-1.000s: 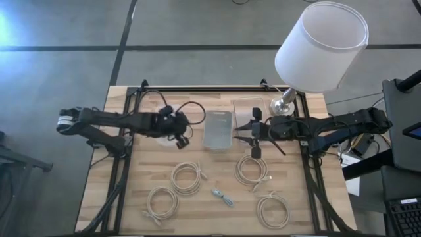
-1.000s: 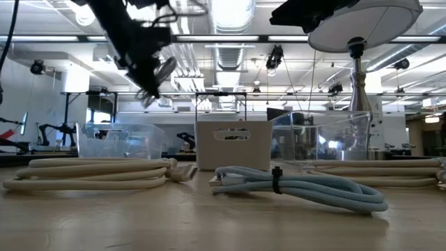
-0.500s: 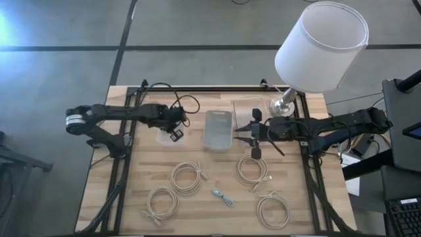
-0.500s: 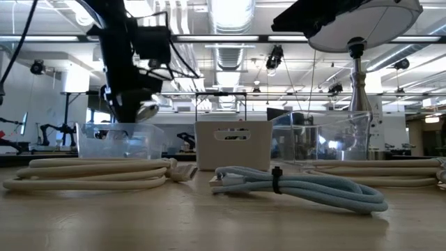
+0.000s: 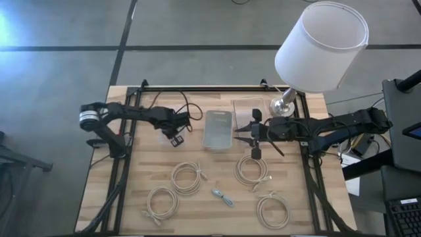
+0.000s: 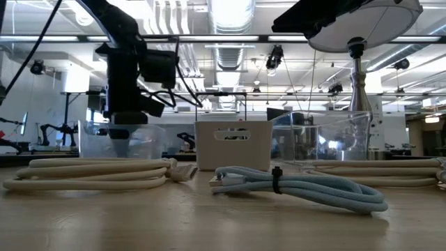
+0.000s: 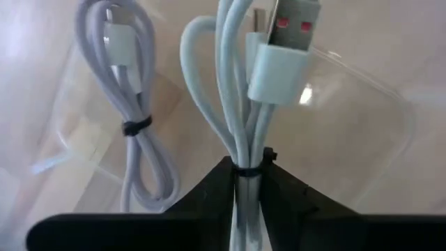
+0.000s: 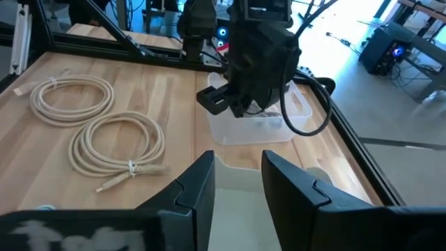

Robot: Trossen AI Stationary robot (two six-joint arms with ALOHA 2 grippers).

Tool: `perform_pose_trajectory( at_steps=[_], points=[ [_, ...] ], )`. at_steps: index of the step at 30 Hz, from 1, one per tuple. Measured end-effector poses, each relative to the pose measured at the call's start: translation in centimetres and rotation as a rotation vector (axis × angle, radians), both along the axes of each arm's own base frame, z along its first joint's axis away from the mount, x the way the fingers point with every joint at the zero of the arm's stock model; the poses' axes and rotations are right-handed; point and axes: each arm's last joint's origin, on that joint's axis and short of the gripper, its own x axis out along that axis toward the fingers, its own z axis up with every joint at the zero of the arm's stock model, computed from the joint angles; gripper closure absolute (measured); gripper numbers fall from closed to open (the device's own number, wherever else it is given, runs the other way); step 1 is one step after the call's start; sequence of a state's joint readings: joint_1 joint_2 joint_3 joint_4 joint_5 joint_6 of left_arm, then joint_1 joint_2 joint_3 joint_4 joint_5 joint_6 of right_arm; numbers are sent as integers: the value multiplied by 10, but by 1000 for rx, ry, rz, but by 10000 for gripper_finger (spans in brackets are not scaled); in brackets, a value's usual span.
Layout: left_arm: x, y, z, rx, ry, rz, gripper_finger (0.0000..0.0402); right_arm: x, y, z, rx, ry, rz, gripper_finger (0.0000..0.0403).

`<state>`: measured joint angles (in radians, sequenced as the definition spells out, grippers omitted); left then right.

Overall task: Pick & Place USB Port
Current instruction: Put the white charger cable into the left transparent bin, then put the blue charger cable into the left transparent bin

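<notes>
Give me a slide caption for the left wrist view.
Left claw holding a bundled USB cable inside a clear bin containing another cable.

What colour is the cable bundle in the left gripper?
Pale blue-white cable bundle, with red inside its USB plug; clearest in the left wrist view.

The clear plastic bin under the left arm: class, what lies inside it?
Inside the clear plastic bin lies one bundled white USB cable. The left claw, shut on a second tied white USB cable, hangs inside the bin. The claw covers part of the bin's floor.

Overhead, table-level, two wrist cameras
</notes>
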<state>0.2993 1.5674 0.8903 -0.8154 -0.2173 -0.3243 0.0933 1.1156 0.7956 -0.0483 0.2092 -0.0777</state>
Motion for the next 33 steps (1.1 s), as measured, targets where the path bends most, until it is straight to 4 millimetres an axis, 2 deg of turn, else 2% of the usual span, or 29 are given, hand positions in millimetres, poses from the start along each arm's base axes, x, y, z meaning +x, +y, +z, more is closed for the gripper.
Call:
perform_pose_trajectory(
  at_steps=[11,15,19,25,29,33],
  points=[
    [2,5,16,148,-5,1,275,0,0,0,2,0,5,285],
    [1,4,28,166,-45,2,261,0,1,0,31,0,16,289],
    [-1,1,47,189,-113,-26,258,0,3,-1,61,3,32,285],
    [-10,-7,88,244,-289,-53,272,0,7,-1,71,9,78,262],
    [-13,-19,112,284,-455,-119,283,-1,8,-1,71,9,81,249],
    [-6,-36,129,306,-633,-209,293,-1,8,-3,89,12,73,242]
  ],
)
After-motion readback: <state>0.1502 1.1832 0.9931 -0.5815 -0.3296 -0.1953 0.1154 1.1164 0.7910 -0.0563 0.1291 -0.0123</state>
